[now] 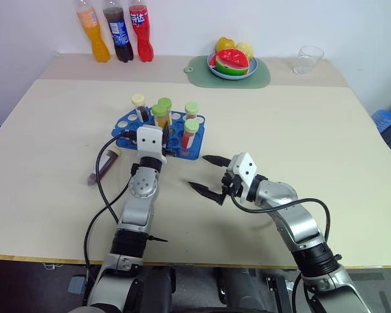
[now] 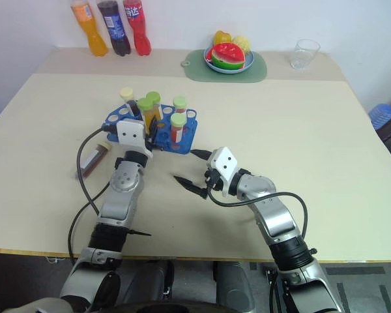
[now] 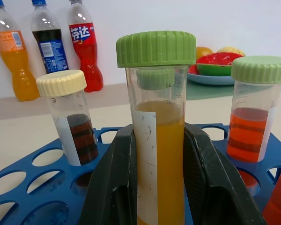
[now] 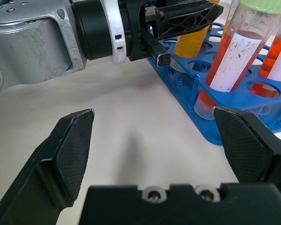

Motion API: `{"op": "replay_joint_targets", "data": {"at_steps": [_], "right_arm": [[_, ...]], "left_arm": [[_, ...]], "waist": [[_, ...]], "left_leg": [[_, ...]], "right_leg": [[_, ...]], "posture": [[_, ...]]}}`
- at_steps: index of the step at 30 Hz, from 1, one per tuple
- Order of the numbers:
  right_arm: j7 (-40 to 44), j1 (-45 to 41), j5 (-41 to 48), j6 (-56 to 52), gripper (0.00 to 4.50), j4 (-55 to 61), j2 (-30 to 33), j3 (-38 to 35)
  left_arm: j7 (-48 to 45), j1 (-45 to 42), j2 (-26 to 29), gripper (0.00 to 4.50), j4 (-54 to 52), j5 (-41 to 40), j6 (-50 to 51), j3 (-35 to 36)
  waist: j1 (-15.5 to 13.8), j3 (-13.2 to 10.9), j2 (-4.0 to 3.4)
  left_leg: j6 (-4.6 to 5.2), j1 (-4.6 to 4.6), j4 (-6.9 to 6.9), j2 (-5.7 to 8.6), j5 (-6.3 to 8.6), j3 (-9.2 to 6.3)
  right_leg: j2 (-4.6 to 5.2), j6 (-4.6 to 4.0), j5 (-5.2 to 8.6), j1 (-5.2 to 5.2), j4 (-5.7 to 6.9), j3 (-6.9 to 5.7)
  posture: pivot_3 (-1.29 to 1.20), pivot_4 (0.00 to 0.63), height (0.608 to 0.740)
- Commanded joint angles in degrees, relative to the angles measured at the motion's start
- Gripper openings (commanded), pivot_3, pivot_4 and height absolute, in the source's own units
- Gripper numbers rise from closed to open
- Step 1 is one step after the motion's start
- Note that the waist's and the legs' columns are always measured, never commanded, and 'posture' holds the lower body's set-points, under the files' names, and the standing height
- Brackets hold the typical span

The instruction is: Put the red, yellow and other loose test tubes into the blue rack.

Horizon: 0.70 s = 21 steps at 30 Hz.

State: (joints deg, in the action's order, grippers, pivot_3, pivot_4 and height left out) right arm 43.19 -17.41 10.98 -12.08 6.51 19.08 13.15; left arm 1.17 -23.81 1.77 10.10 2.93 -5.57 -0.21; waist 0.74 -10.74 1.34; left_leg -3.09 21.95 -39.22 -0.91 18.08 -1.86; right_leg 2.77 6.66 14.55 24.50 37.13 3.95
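The yellow test tube (image 3: 159, 140) is upright but not fully seated in the blue rack (image 1: 182, 147), flanked by the left gripper (image 3: 159, 187) fingers. The right gripper (image 1: 208, 176) is held open above the table (image 1: 300, 130).

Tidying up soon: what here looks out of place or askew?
One dark tube lies flat on the table, left of the blue rack, while the other tubes stand upright in the rack. The left tool flanks an orange tube at the rack. Nothing looks spilled or broken.
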Motion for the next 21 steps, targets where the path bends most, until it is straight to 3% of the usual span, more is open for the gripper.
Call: {"op": "replay_joint_targets", "data": {"at_steps": [1, 2, 7, 8, 11, 12, 15, 17, 19, 21], "right_arm": [[-0.07, -0.61, 0.97, 0.72, 4.5, 2.58, -0.01, -1.22], [0.0, -0.76, 1.24, 0.58, 4.5, 2.95, 0.19, -1.58], [0.82, -1.51, 2.85, -0.51, 4.5, 5.32, 2.15, -3.76], [1.15, -1.76, 3.25, -0.87, 4.5, 5.82, 2.82, -4.28], [2.45, -2.75, 4.13, -1.5, 4.5, 6.59, 4.84, -5.58], [2.75, -3.13, 4.24, -1.47, 4.5, 6.55, 5.28, -5.79], [3.72, -4.28, 4.63, -1.44, 4.5, 6.09, 6.02, -6.03], [5.17, -5.19, 4.85, -1.24, 4.5, 5.75, 6.44, -5.53], [7.85, -5.84, 5.88, -2.09, 4.5, 6.45, 7.38, -4.66], [11.11, -6.3, 7.71, -4.19, 4.5, 8.27, 8.82, -3.71]], "left_arm": [[-1.19, 0.76, -0.28, 3.12, -6.49, -3.34, -1.26, 1.5], [-2.1, 1.13, 0.18, 3.57, -9.51, -5.2, -0.71, 2.46], [-6.31, 0.62, 8.8, 3.57, -23.97, -15.06, 11.39, 10.96], [-8.77, 0.0, 13.68, 3.57, -25.45, -18.11, 17.87, 13.35], [-17.39, -1.01, 31.39, 4.45, -24.86, -22.32, 39.86, 16.85], [-20.0, -1.02, 36.86, 4.45, -23.55, -22.64, 46.11, 16.24], [-23.68, -3.46, 46.43, 4.45, -20.69, -23.11, 58.15, 13.86], [-31.42, -7.57, 53.87, 4.45, -16.1, -25.2, 68.5, 7.9], [-38.54, -12.24, 59.07, 4.45, -10.98, -24.81, 73.45, -0.16], [-42.04, -17.88, 60.07, 4.45, -5.16, -22.82, 75.81, -7.38]], "waist": [[0.17, 0.0, 0.0], [0.13, 0.0, 0.0], [0.46, -0.01, -0.01], [0.42, -0.01, -0.01], [0.61, -0.04, -0.05], [0.61, -0.05, -0.05], [0.86, -0.08, -0.08], [0.71, -0.11, -0.02], [0.67, -0.12, -0.04], [0.57, -0.12, -0.05]], "left_leg": [[0.0, 0.0, 0.0, 0.0, 0.0, 0.0], [0.0, 0.0, 0.01, -0.01, 0.0, 0.0], [0.0, 0.01, 0.02, -0.04, 0.0, -0.01], [0.0, -0.02, 0.02, -0.05, 0.0, -0.02], [0.0, -0.11, 0.06, -0.05, 0.0, -0.04], [0.01, -0.13, 0.09, -0.05, 0.0, -0.04], [0.03, -0.17, 0.12, -0.03, 0.02, -0.01], [0.03, -0.13, 0.1, -0.04, 0.02, -0.05], [0.03, -0.13, 0.1, -0.04, 0.02, -0.04], [0.03, -0.14, 0.13, -0.04, 0.02, -0.01]], "right_leg": [[0.0, 0.0, 0.0, 0.0, 0.0, 0.0], [0.0, 0.0, 0.0, 0.0, -0.01, 0.0], [-0.02, 0.0, 0.0, 0.02, 0.02, 0.0], [-0.04, 0.0, 0.0, 0.02, 0.06, 0.0], [-0.1, -0.02, 0.01, -0.02, 0.09, 0.01], [-0.1, -0.02, 0.02, -0.03, 0.08, 0.0], [-0.06, -0.01, 0.03, -0.09, 0.02, 0.01], [-0.07, 0.0, 0.04, -0.1, 0.02, -0.02], [-0.1, -0.01, 0.04, -0.09, 0.02, -0.03], [-0.1, -0.01, 0.04, -0.08, -0.02, -0.01]], "posture": [[0.0, 0.15, 0.734], [0.0, 0.15, 0.734], [0.0, 0.15, 0.734], [0.0, 0.15, 0.734], [0.0, 0.15, 0.734], [0.0, 0.15, 0.734], [0.0, 0.15, 0.734], [0.0, 0.15, 0.734], [0.0, 0.15, 0.734], [0.0, 0.15, 0.734]]}}
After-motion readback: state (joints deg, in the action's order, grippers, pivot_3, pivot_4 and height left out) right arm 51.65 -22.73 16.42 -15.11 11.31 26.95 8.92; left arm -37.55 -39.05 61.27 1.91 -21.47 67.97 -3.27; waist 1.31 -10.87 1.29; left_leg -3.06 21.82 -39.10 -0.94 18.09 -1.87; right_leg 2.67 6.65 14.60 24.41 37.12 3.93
